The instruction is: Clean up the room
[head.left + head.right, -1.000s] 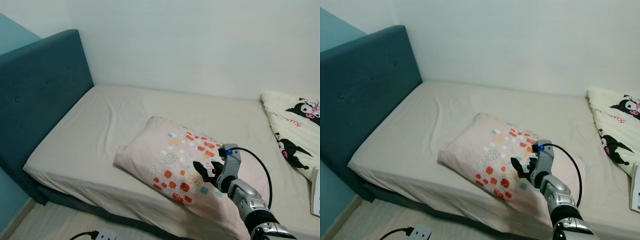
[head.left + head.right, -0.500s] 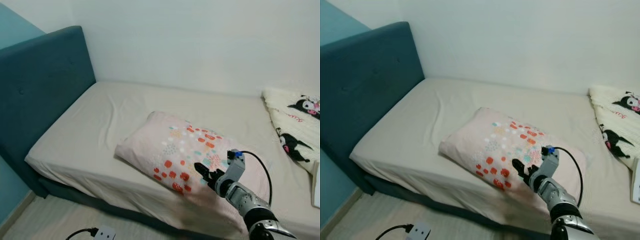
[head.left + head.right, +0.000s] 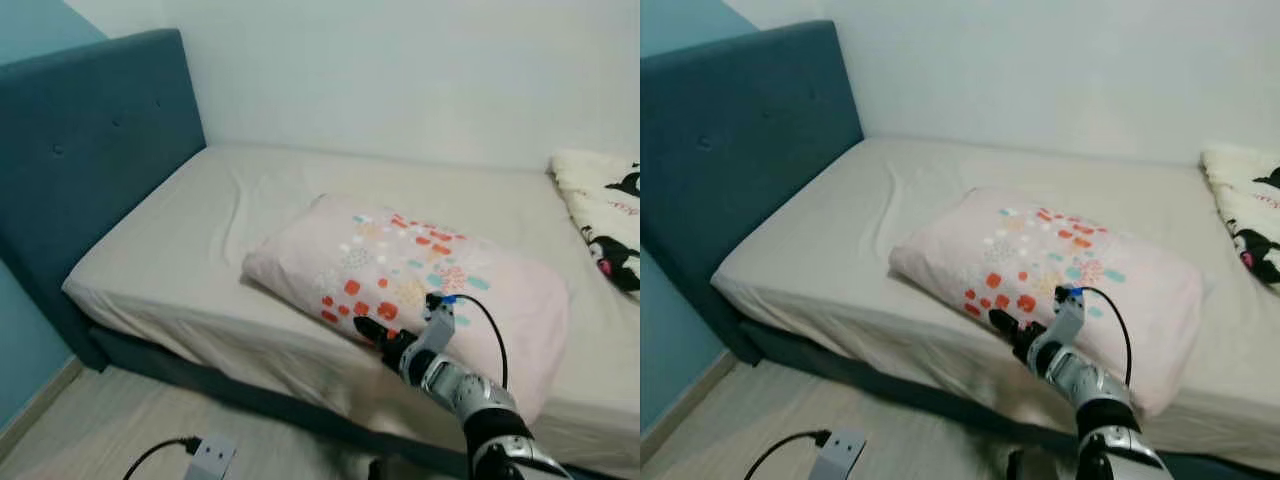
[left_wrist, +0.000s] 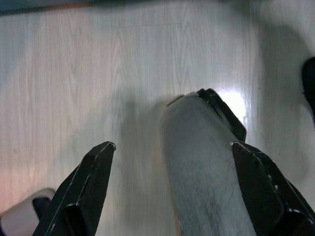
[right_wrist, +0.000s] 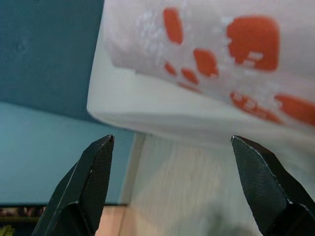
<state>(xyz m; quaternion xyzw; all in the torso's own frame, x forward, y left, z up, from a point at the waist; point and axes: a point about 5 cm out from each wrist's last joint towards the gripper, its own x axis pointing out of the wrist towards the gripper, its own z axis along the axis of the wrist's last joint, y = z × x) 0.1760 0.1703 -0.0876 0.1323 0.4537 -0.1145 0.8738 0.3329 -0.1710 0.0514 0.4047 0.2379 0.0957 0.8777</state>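
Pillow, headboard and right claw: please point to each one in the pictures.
pillow [image 3: 400,262], left eye view, on its patterned top.
headboard [image 3: 90,150], left eye view, on its blue padded front.
right claw [image 3: 366,331], left eye view, between its fingertips.

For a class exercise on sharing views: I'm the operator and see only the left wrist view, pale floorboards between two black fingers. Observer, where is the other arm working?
Observer: The right gripper is at the near edge of the pillow, fingers open.
Operator: What does the pillow lie on?
Observer: It lies on the bed, askew, its near side close to the mattress edge.
Operator: Anything else on that bed?
Observer: A cartoon-print blanket is bunched at the far right end.
Operator: And on the floor?
Observer: A white power strip with a black cord lies beside the bed.
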